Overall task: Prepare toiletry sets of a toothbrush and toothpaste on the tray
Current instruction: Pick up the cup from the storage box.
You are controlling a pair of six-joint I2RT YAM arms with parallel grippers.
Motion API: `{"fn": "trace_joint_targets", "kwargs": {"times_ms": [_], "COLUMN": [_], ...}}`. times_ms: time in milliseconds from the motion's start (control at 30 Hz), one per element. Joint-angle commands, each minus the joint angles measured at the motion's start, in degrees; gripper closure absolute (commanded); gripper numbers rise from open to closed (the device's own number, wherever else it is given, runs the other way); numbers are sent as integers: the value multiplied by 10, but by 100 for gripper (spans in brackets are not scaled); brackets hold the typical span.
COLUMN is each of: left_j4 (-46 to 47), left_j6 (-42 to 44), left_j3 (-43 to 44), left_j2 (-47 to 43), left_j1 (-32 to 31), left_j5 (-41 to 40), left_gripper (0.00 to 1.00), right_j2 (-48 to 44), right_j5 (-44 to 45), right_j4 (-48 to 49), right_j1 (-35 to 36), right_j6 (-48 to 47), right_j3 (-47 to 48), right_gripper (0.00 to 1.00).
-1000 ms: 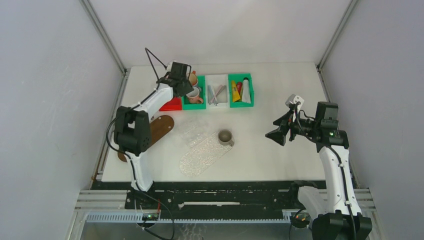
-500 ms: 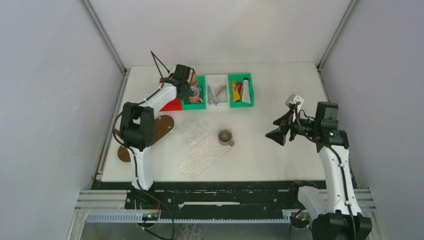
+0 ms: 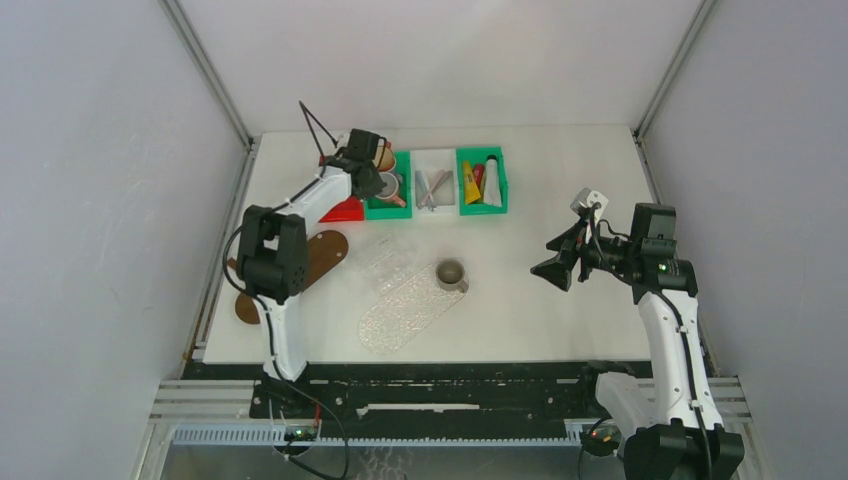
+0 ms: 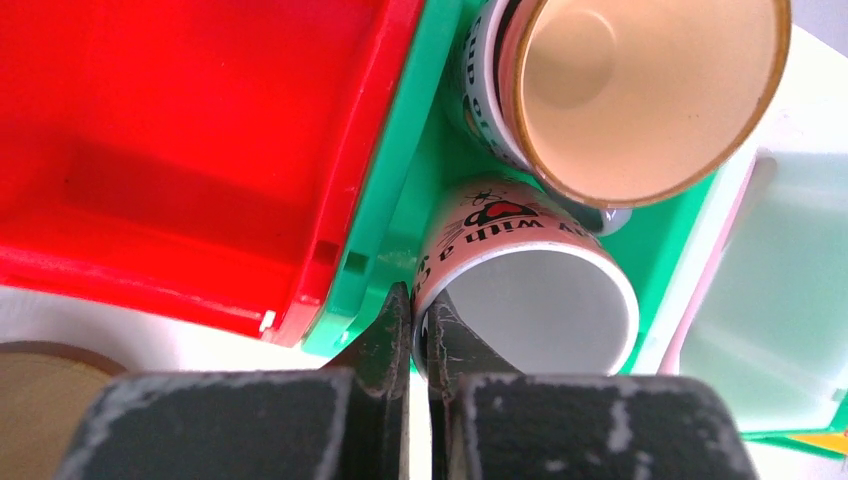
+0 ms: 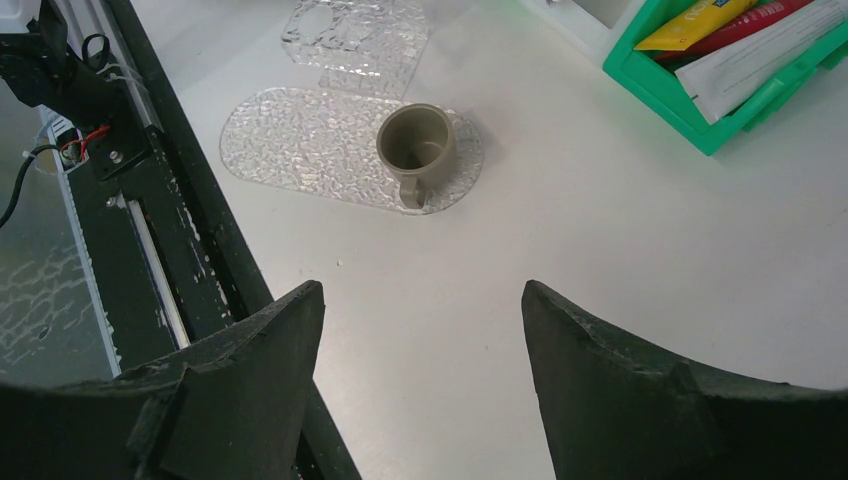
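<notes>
Several pale toothbrushes [image 3: 432, 186] lie in a white bin. Yellow, red and white tubes [image 3: 480, 182] lie in a green bin at the back; they also show in the right wrist view [image 5: 740, 40]. A clear patterned tray [image 3: 405, 308] holds an olive mug [image 3: 451, 273] at its right end. My left gripper [image 4: 420, 305] is shut on the rim of a pink mug [image 4: 540, 310] that lies in another green bin [image 4: 395, 170]. My right gripper [image 5: 420, 300] is open and empty, held above the table to the right of the tray [image 5: 300, 140].
A tan cup [image 4: 640, 90] lies beside the pink mug in the same bin. A red bin [image 4: 180, 150] stands to its left. A second clear tray [image 3: 385, 258] and brown wooden boards [image 3: 320, 255] lie left of centre.
My left gripper has moved a little right and down onto the pink mug in the green bin. The right arm has not moved.
</notes>
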Motion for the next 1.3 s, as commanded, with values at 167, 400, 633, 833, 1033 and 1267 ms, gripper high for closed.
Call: {"fn": "trace_joint_targets", "kwargs": {"times_ms": [167,400,633,833,1033,1267], "left_j4": [47,65,70,71,68,55], "left_j6": [16,31,36,41,52,67], "left_j3": [-59,-103,-126,-140,-159,-208], "left_j2": [-134,-198,-250,-293,-338,-425], "left_j1": [-4,-12,-29,-38,-54,-87], "left_j5": [-5,-5,-2,-3,0,-2], "left_gripper": [100,100,100,100,100,100], "right_j2": [-9,-10,-16,-15,-20,-20], "right_j5": [-3,-7,-10,-9,-10,-10], "right_j4": [17,16,16,16,16,16], "right_j1": [-1,-6,-6,-1,-4,-2], "right_j6": [0,-1,0,-1,-1,-1], "right_j3": [-3,-4,-4,-3,-3,-3], "right_gripper": [20,20,20,20,20,20]}}
